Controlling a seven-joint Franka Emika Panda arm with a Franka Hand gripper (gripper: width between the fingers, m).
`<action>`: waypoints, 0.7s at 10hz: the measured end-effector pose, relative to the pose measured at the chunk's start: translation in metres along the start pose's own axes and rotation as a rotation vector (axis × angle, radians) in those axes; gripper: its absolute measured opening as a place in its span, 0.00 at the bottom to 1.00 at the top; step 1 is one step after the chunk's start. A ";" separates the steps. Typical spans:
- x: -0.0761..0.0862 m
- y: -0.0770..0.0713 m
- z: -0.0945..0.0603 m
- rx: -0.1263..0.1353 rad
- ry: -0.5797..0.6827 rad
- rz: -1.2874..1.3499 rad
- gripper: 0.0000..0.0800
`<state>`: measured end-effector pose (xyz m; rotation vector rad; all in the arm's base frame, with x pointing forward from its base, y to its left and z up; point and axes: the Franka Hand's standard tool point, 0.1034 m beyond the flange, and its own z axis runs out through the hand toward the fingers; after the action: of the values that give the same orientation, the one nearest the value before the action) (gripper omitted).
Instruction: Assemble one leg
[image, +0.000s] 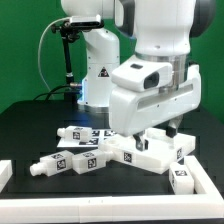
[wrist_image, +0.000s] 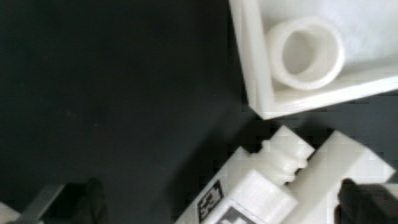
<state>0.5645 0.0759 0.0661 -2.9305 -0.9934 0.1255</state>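
Note:
In the wrist view a white square leg (wrist_image: 299, 180) with a black-and-white tag and a narrower stub end lies on the black table. My gripper (wrist_image: 217, 206) is open. Its dark fingers (wrist_image: 64, 205) stand wide apart on either side of the leg, and I see no contact with it. Just beyond the stub is a corner of the large white rimmed panel (wrist_image: 285, 95) with a round socket (wrist_image: 313, 52). In the exterior view the gripper (image: 158, 133) hangs low over white parts at the table's middle. The hand hides which leg it is over.
More tagged white legs lie on the black table in the exterior view: two end to end at the left front (image: 72, 162), one behind them (image: 82, 133), one at the right front (image: 185, 180). A white rim (image: 100, 210) runs along the front edge.

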 end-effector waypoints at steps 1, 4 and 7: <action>0.002 0.005 0.005 0.002 0.027 -0.012 0.81; 0.002 0.004 0.005 0.002 0.027 -0.013 0.81; -0.007 -0.002 0.021 0.012 0.019 0.048 0.81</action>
<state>0.5560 0.0739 0.0462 -2.9401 -0.9164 0.1050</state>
